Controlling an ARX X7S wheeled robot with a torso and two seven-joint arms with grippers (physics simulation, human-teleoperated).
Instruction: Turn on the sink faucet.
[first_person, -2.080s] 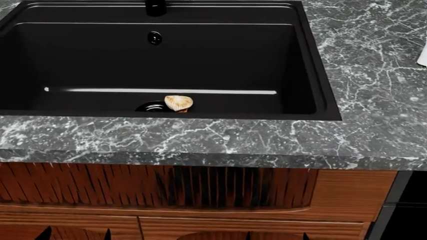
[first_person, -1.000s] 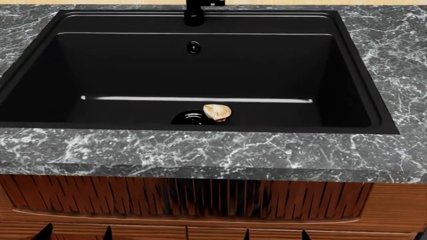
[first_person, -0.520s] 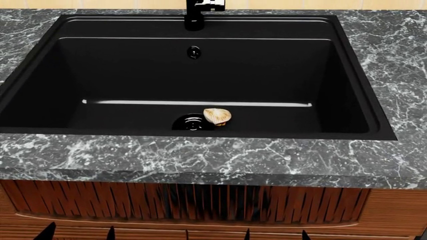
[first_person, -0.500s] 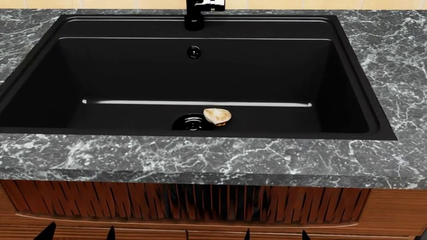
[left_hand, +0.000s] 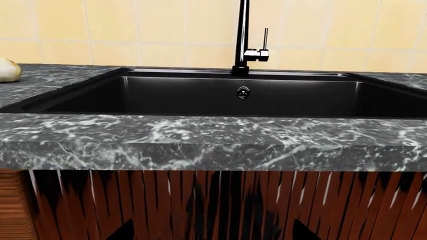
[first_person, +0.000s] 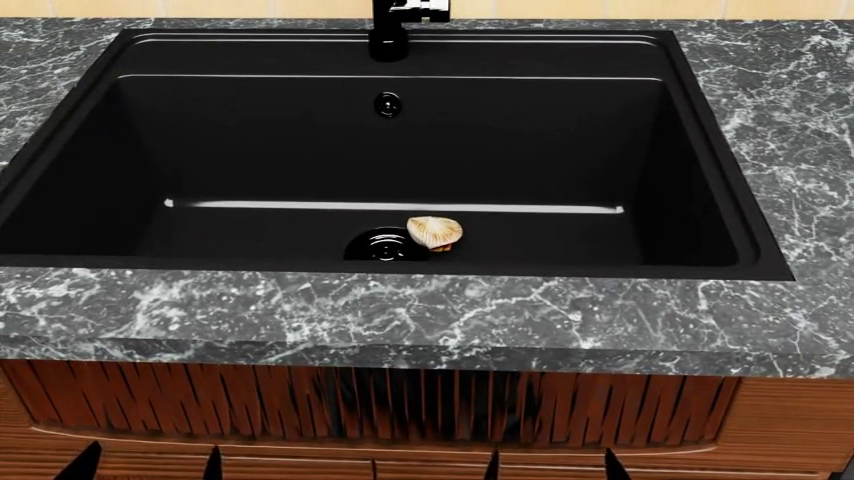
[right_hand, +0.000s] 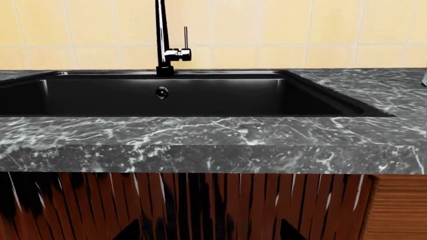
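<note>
The sink faucet (left_hand: 241, 37) is a tall glossy black tap behind the sink (first_person: 80, 120), with a thin upright lever (left_hand: 265, 39) on a chrome joint (left_hand: 256, 54). In the head view only its base (first_person: 387, 40) and joint show. It also shows in the right wrist view (right_hand: 161, 35), lever (right_hand: 185, 36) upright. The sink is a matte black basin with a drain (first_person: 380, 245) and an overflow hole (first_person: 388, 103). My left gripper (first_person: 150, 466) and right gripper (first_person: 553, 468) are open and empty, low in front of the cabinet, far from the faucet. Only the fingertips show.
A pale ribbed shell-like thing (first_person: 435, 232) lies by the drain. Dark marble counter (first_person: 400, 310) surrounds the sink, with a ribbed wooden cabinet front (first_person: 374, 405) below. A pale round thing (left_hand: 5, 70) sits on the counter left of the sink. A white thing (right_hand: 424, 77) is at the right.
The head view shifted over the first second, bringing the sink to the middle and showing more faucet. In the last half second the fingertips rose slightly; nothing else moved.
</note>
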